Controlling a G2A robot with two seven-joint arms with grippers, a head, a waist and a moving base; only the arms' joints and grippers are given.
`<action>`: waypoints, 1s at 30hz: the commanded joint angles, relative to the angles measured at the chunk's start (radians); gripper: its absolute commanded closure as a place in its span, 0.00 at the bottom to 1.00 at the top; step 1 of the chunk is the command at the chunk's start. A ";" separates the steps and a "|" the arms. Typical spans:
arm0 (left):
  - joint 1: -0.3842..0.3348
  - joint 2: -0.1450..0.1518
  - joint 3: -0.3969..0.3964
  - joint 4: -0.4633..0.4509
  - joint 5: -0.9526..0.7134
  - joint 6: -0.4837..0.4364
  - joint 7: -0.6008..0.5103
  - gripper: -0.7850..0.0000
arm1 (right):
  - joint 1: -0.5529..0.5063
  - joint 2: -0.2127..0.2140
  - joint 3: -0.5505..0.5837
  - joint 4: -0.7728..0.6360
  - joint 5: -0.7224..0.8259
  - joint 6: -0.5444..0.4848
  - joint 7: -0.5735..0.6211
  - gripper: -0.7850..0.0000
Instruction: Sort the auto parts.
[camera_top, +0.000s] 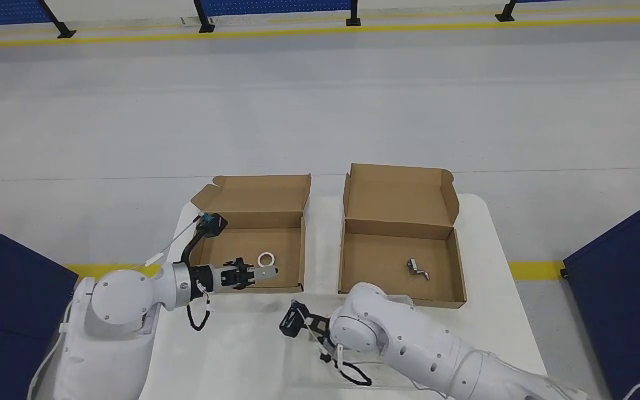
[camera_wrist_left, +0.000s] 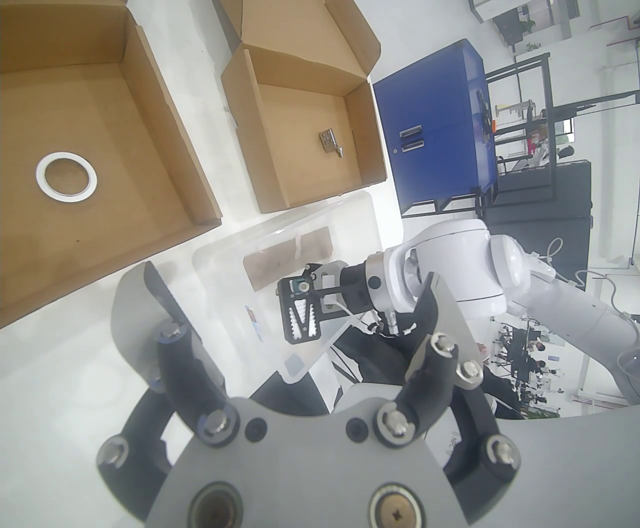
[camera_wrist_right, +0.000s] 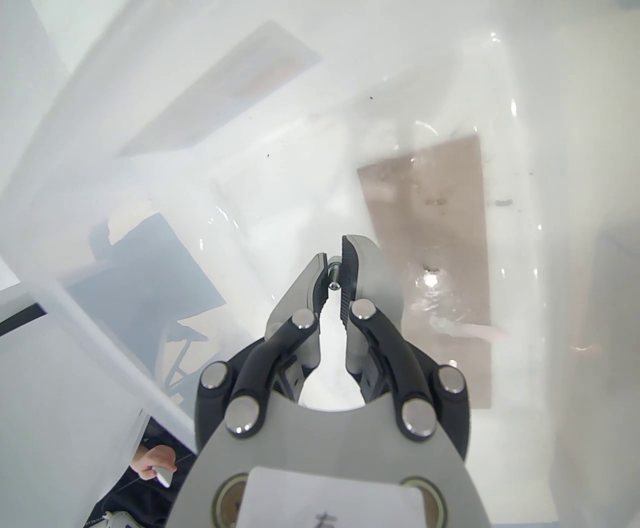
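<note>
My left gripper (camera_wrist_left: 291, 278) is open and empty, hovering over the front edge of the left cardboard box (camera_top: 236, 244) beside a white ring (camera_wrist_left: 66, 176) that lies flat on the box floor (camera_top: 266, 260). A small metal bracket (camera_wrist_left: 330, 142) lies in the right cardboard box (camera_top: 385, 262). My right gripper (camera_wrist_right: 335, 265) is shut on a small metal screw (camera_wrist_right: 334, 276) held between its fingertips, inside a clear plastic bin (camera_wrist_left: 260, 235). From above, that gripper (camera_top: 292, 320) is over the table's front, below the gap between the boxes.
Both boxes have their lids standing open at the back. A brown label (camera_wrist_right: 430, 225) is stuck on the bin's bottom. A blue cabinet (camera_wrist_left: 435, 125) stands off the table's right side.
</note>
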 joint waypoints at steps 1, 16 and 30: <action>0.000 0.000 0.000 0.000 0.000 0.000 0.000 0.00 | -0.023 0.019 0.041 -0.046 0.006 -0.007 0.015 1.00; 0.000 0.000 0.000 0.000 0.000 0.000 0.000 0.00 | -0.084 0.064 0.136 -0.149 0.000 -0.011 0.068 1.00; 0.000 0.000 0.000 0.000 0.000 0.000 0.000 0.00 | -0.284 0.168 0.525 -0.243 0.329 -0.187 0.097 1.00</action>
